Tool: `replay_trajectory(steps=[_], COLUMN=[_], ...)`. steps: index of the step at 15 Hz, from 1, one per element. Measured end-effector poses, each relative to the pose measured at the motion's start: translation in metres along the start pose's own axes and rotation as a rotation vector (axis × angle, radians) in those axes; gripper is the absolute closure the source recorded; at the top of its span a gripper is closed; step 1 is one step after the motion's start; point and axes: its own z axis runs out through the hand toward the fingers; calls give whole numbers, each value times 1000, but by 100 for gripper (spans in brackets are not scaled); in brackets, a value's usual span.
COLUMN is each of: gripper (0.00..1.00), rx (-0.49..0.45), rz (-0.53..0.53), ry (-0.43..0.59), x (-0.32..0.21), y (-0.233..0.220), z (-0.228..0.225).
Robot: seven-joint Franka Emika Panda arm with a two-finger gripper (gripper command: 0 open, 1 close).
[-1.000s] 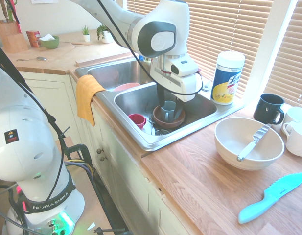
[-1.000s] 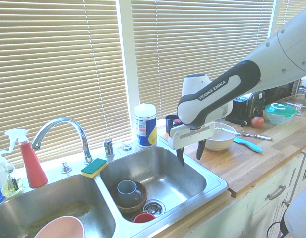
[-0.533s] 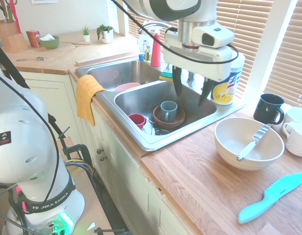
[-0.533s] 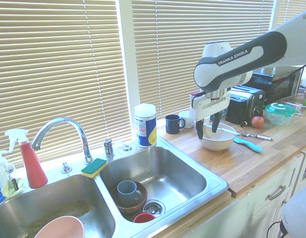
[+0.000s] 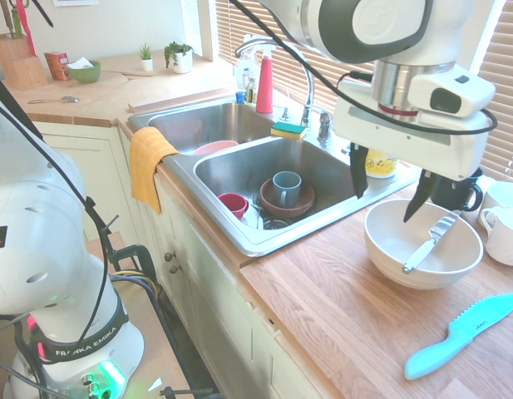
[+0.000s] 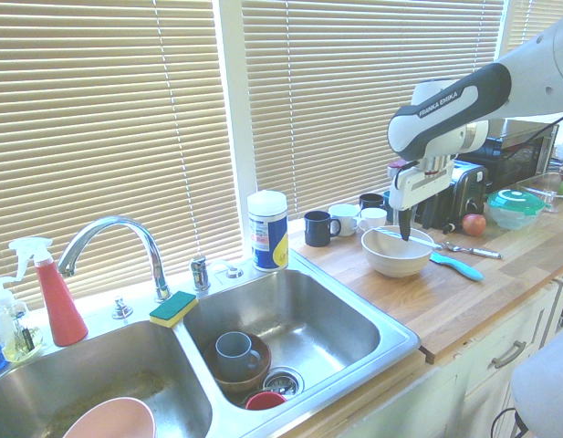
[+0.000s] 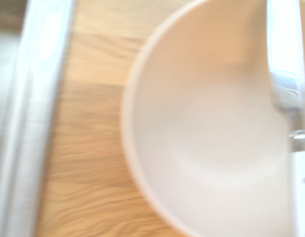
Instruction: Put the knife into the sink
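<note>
The knife (image 5: 425, 246) is slim and silver and lies slanted in a white bowl (image 5: 389, 249) on the wooden counter, right of the sink (image 5: 239, 235). Its blade rests on the bowl's far rim. My gripper (image 5: 387, 187) hangs open well above the bowl's near-left side, with nothing between its fingers. From the other side, the gripper (image 6: 406, 225) points down over the bowl (image 6: 395, 262), where the knife (image 6: 420, 240) lies across it. The wrist view shows the bowl (image 7: 201, 163) from above, with the knife (image 7: 285, 74) along one side, blurred.
A teal plastic knife (image 5: 461, 334) lies on the counter near the front edge. A dark mug (image 5: 457, 187) and white mugs (image 5: 501, 224) stand behind the bowl. The sink's right basin holds a brown bowl with a grey cup (image 5: 285, 189) and a red cup (image 5: 233, 204). A wipes canister (image 6: 267, 230) stands behind the sink.
My arm has risen a little and moved sideways to hang over the white bowl. The gripper stayed open and the knife has not moved.
</note>
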Motion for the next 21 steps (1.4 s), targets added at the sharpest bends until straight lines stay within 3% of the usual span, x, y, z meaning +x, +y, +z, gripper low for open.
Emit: replay_trajectory(steps=[5, 14, 15, 21], gripper=[0, 0, 100, 100], rx=[-11, -3, -2, 3], rz=[44, 59, 58, 56], ry=[-2, -9, -10, -25], x=[26, 45, 47, 50], y=[24, 16, 14, 4], z=[21, 47, 48, 63])
